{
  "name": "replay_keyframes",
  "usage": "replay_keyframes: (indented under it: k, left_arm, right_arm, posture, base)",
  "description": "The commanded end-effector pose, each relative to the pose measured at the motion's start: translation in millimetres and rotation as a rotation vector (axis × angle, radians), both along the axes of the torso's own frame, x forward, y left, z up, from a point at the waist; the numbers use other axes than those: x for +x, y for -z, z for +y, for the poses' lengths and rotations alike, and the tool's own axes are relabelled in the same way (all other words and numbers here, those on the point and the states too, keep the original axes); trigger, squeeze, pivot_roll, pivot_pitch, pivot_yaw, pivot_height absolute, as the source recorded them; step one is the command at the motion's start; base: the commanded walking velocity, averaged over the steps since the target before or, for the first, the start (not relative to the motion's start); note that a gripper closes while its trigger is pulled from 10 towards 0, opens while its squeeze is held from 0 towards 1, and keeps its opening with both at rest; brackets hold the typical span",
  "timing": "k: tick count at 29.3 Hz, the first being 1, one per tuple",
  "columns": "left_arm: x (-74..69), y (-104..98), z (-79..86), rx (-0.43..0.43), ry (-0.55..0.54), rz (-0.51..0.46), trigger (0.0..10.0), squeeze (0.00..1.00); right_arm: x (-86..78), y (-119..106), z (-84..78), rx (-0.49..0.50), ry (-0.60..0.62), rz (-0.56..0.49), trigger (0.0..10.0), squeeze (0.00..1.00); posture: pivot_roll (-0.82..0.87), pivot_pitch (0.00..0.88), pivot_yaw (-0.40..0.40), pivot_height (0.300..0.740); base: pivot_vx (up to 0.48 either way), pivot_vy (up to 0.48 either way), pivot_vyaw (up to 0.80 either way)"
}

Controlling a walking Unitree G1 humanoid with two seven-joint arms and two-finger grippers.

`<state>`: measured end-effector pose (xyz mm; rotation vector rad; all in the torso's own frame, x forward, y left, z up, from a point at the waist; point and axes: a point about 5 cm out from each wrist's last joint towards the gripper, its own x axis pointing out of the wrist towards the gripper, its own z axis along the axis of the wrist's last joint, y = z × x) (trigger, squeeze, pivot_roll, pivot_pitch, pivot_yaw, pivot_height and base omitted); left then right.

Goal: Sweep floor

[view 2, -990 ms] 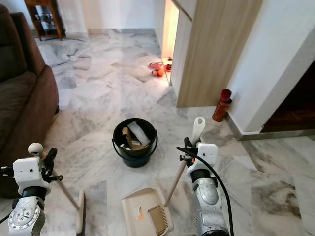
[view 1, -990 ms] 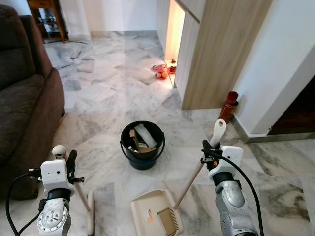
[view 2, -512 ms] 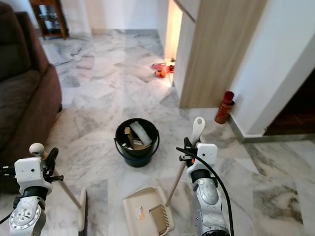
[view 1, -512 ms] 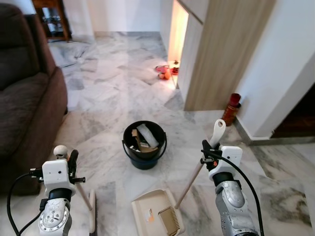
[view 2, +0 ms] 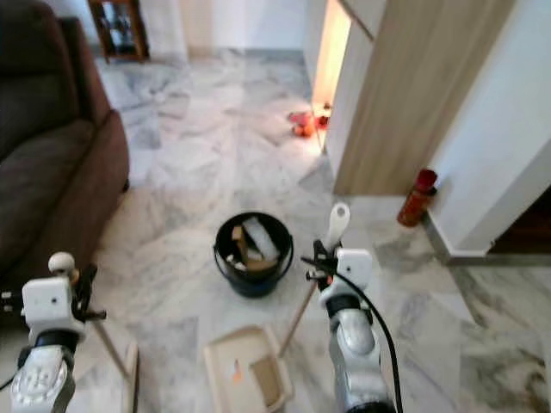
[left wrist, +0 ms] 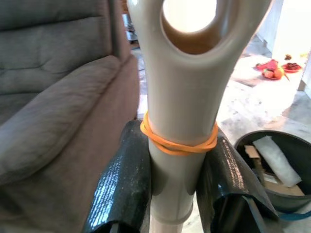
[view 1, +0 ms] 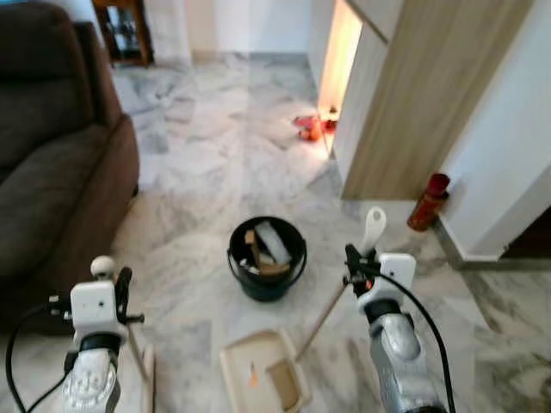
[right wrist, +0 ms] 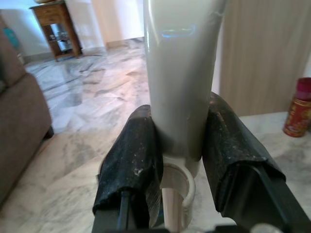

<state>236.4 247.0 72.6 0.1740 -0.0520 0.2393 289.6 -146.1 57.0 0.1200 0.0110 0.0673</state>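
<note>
My left gripper is shut on the cream broom handle, which has an orange rubber band around it. The broom head rests on the marble floor at the lower left. My right gripper is shut on the cream dustpan handle, which slants down to the beige dustpan lying on the floor between my arms. A small orange scrap lies in the pan. A black bucket holding paper and cardboard scraps stands just beyond the dustpan.
A brown sofa fills the left side. A wood-panelled cabinet wall rises at the right, with a red canister at its base. Red and orange items lie on the floor by a lit opening. A wooden shelf stands far back.
The whole picture has shifted and blurred, so the camera has moved. Both grippers keep their hold on the handles; the bucket stays where it was, but the dustpan has slid left.
</note>
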Motion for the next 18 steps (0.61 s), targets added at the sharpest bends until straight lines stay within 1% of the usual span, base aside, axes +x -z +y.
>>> replay_keyframes:
  k: [1,2,14,18]
  left_arm:
    - [4.8,-6.9,-7.0,-0.002,0.028,-0.038,10.0,0.0]
    - [4.9,-7.2,-7.2,-0.001,0.029,-0.039,10.0,0.0]
    - [3.9,-7.6,-7.9,-0.003,0.037,-0.048,10.0,0.0]
    - [3.6,-7.8,-7.9,0.0,0.041,-0.047,10.0,0.0]
  right_arm:
    - [5.1,-12.5,-6.6,-0.002,0.022,-0.054,10.0,0.0]
    - [5.4,-12.7,-6.1,-0.003,0.02,-0.055,10.0,0.0]
    - [6.6,-16.8,-4.4,-0.01,0.041,-0.071,10.0,0.0]
    - [2.8,-18.1,-1.8,-0.007,0.043,-0.077,10.0,0.0]
  posture:
    - [0.06,0.0,-0.024,0.74]
    - [0.06,0.0,-0.024,0.74]
    - [0.07,0.0,-0.021,0.74]
    - [0.07,0.0,-0.02,0.74]
  base:
    - [0.292,0.0,0.0]
    - [0.27,0.0,0.0]
    - [0.0,0.0,0.0]
    - [0.0,0.0,0.0]
